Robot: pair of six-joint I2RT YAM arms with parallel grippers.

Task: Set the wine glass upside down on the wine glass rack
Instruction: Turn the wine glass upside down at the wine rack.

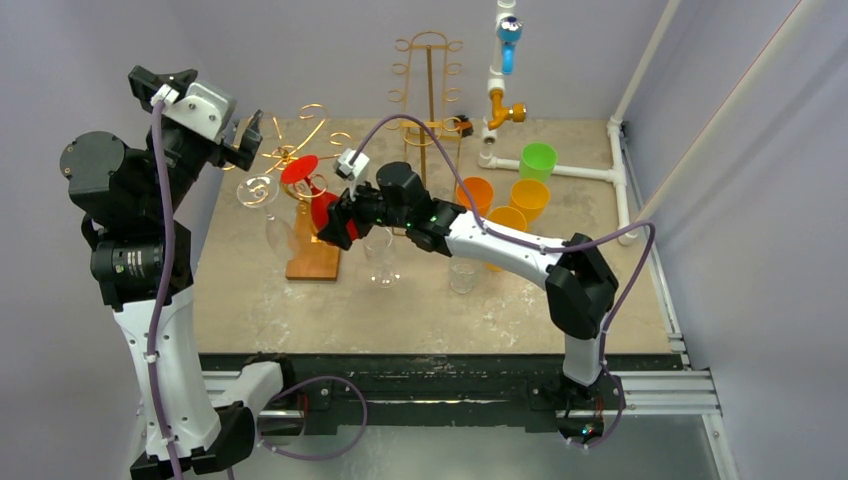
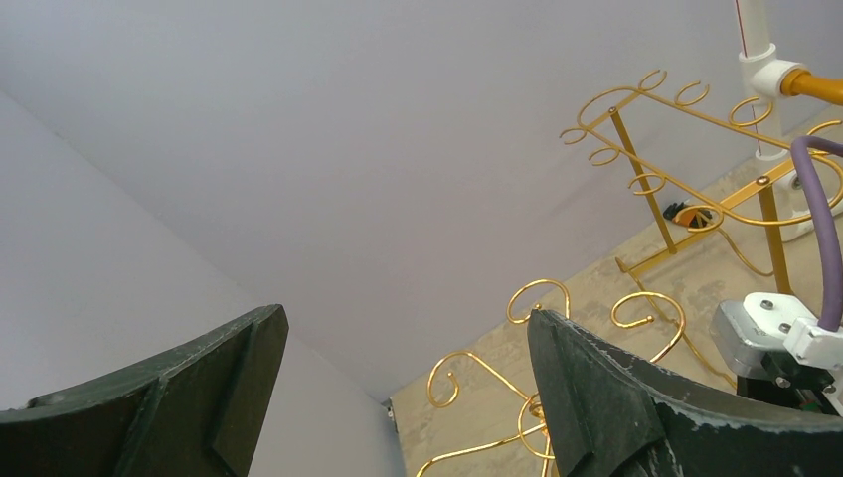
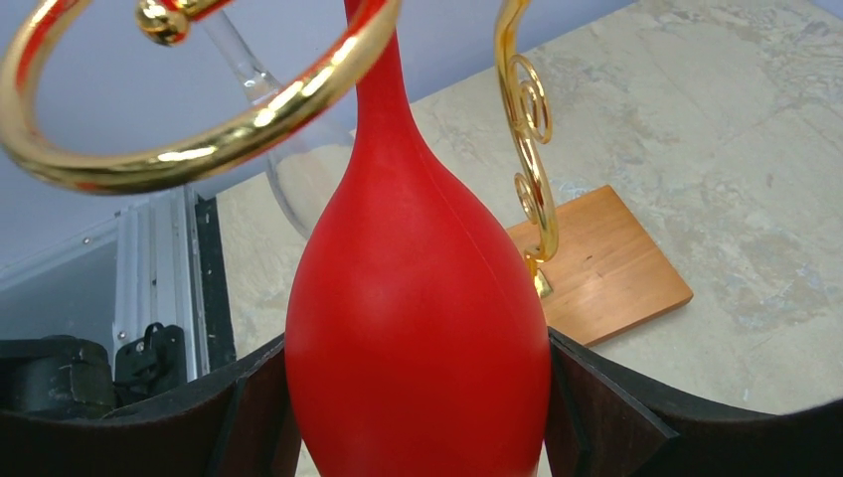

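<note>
Right claw (image 3: 418,402): we see it clamped on the bowl of the red wine glass (image 3: 418,298), a finger on each side.
Red wine glass: upside down, stem rising behind a gold loop of the wine glass rack (image 3: 199,149).
Rack base: wooden, on the tabletop (image 1: 430,310).
Left claw (image 2: 408,388): spread wide, empty, raised.
</note>
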